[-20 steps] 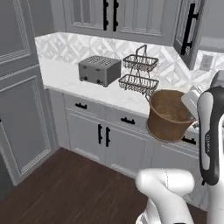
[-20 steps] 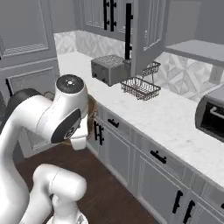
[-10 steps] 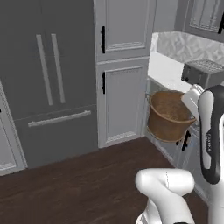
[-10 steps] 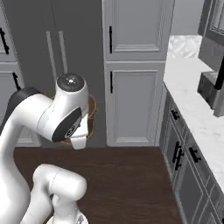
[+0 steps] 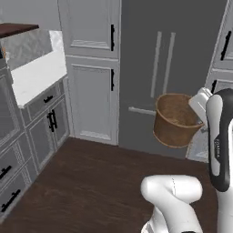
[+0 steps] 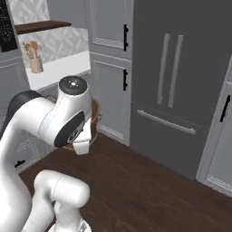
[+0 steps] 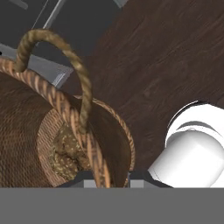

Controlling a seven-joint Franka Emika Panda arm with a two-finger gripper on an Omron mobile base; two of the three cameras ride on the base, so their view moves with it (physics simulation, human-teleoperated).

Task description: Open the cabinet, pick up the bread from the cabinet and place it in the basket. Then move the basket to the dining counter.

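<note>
- Basket (image 5: pixel 175 120) hangs in mid-air beside the arm in the left base view, carried clear of the dark wood floor (image 5: pixel 91 182), in front of a tall dark fridge (image 5: pixel 173 68).
- A second ago both base views faced the marble counter with the toaster and wire rack; now they face the fridge and tall grey pantry doors (image 5: pixel 91 73), with only a corner of a marble counter (image 5: pixel 34 77) at far left. The whole scene has shifted, so the base has turned, not the things.
- My reading: the carry to the dining counter is under way, and that counter has not come into sight.
- In the hand view the bread (image 7: pixel 65 153) lies on the basket's bottom, so the placing step looks done.
- The gripper (image 7: pixel 107 179) sits at the bottom edge, narrowly closed on the basket's rim right under the rope handle (image 7: pixel 78 74); the bread lies just above and left of the fingertips, inside the wall.
</note>
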